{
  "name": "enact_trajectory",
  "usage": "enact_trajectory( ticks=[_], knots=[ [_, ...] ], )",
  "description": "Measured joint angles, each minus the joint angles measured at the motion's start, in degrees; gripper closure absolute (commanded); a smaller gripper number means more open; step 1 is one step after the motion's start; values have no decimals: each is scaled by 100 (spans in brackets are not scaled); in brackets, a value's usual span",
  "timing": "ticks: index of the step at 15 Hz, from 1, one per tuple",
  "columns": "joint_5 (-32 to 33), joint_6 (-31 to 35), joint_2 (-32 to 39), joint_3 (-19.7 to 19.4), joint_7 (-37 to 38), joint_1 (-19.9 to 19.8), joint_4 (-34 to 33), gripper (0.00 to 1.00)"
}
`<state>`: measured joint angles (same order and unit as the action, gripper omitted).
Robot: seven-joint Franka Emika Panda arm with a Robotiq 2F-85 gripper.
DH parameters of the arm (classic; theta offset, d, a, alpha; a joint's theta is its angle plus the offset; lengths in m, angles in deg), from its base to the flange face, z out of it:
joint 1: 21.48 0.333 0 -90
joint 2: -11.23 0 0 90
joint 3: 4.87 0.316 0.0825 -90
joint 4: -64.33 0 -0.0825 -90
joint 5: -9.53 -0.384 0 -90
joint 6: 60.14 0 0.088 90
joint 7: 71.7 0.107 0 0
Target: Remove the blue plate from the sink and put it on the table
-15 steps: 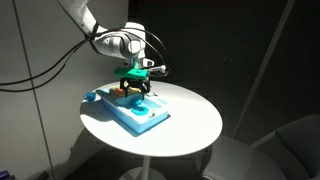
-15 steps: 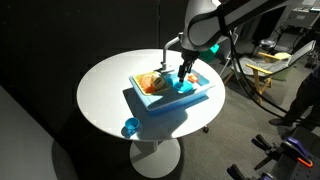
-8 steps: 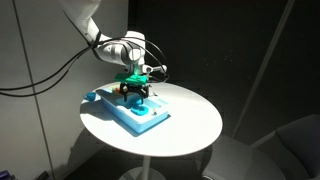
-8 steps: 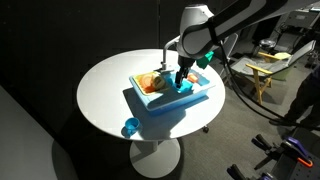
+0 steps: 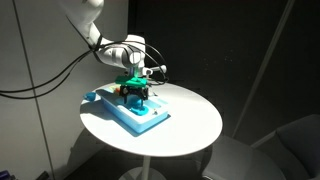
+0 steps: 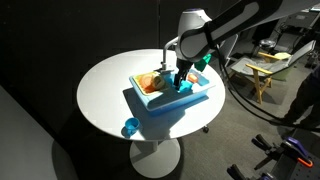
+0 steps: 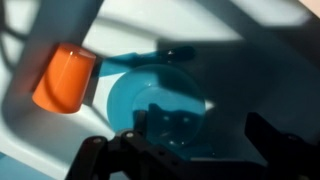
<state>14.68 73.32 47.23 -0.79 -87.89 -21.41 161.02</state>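
Nothing is done yet: the black gripper [image 7: 185,145] hangs, jaws spread wide, over the small round cyan-blue plate [image 7: 150,95] lying flat in the light-blue plastic sink [image 7: 250,50] beside an orange cup [image 7: 65,78], with grasping and moving it to the round white table [image 6: 105,90] left.

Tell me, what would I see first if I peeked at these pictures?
The robot's open hand hangs over a light-blue toy sink on a round white table in a dark room. In the wrist view, a bright blue plate lies in the basin right below the hand, with an orange thing beside it.
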Motion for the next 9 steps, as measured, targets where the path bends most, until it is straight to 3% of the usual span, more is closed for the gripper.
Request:
enact_trajectory(
  ticks=[9],
  knots=[
    [52, -4, 236, -190, 0, -19, -248, 0]
  ],
)
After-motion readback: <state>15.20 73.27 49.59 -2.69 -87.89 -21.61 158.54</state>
